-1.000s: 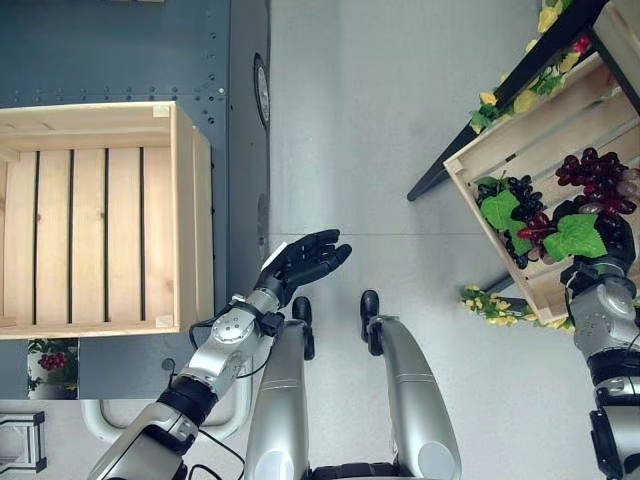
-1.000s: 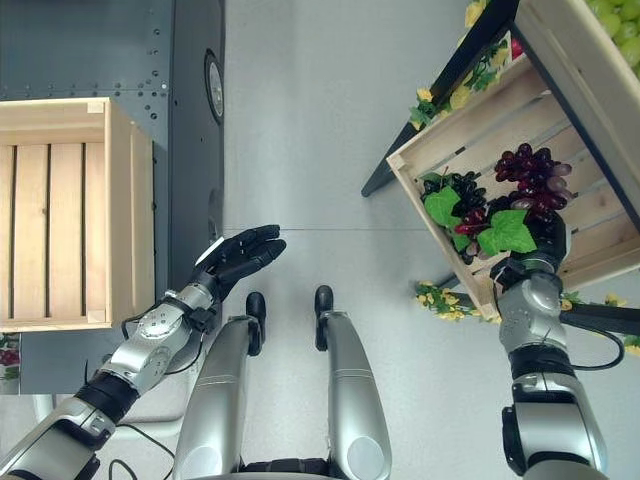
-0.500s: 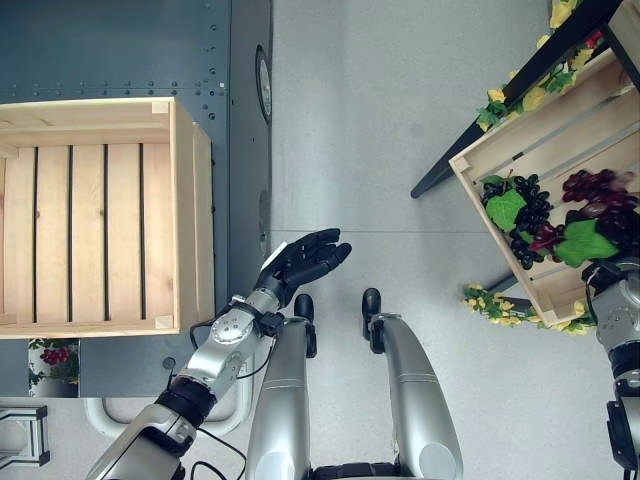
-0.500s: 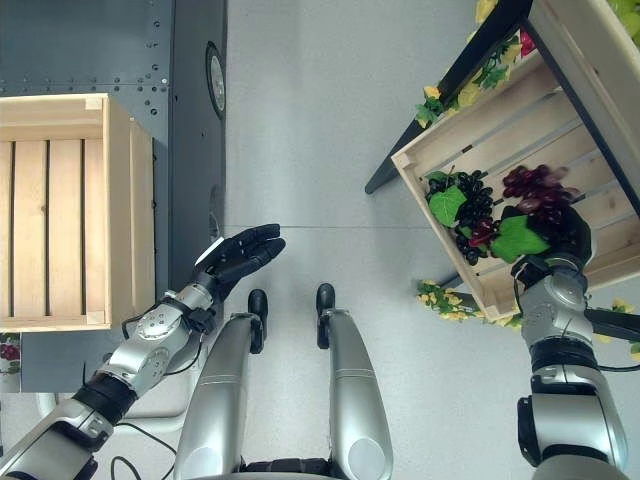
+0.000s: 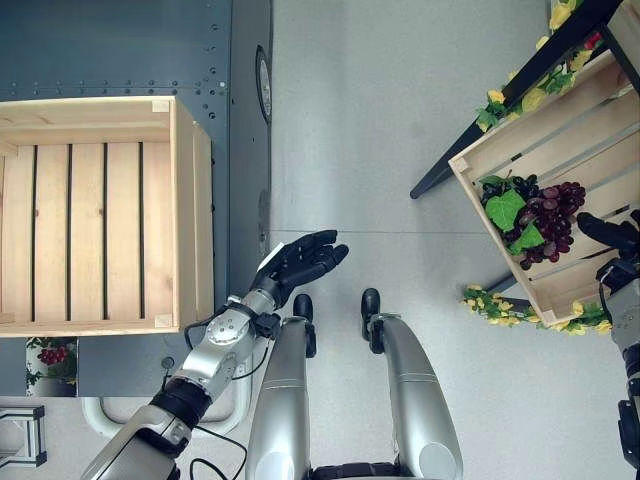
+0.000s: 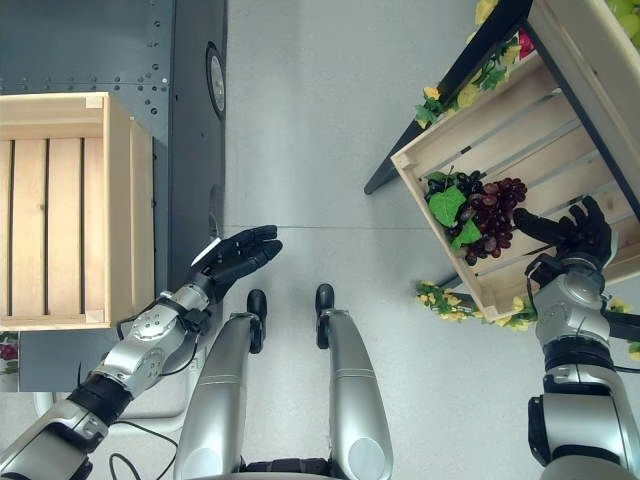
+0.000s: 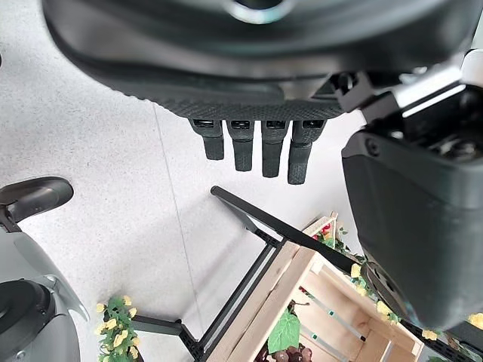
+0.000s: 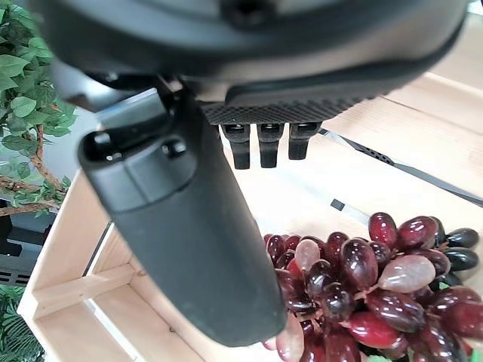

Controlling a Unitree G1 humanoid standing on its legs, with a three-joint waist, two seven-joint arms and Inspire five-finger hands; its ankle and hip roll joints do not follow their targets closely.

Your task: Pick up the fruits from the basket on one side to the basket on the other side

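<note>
A bunch of red grapes [image 6: 492, 215] with green leaves lies in the slanted wooden crate [image 6: 470, 120] at the right, against a dark grape bunch [image 6: 452, 190]. My right hand [image 6: 572, 228] hovers just to the right of them over the crate's slats, fingers spread and open, holding nothing. In the right wrist view the red grapes [image 8: 362, 286] lie past the straight fingers [image 8: 260, 147]. My left hand [image 5: 300, 262] is open, palm facing inward, over the floor near the empty wooden crate [image 5: 185, 200] at the left.
The right crate rests on a black stand [image 5: 440, 172] trimmed with yellow flowers and leaves [image 5: 495, 302]. The left crate sits on a dark metal platform [image 5: 120, 50]. Another crate with green grapes [image 6: 625, 20] is at the far upper right. Grey floor [image 5: 350, 120] lies between.
My right hand has opened and let go of the red grapes, which now lie in the right crate beside the dark bunch. The hand has drawn back to the right. The left hand stays put.
</note>
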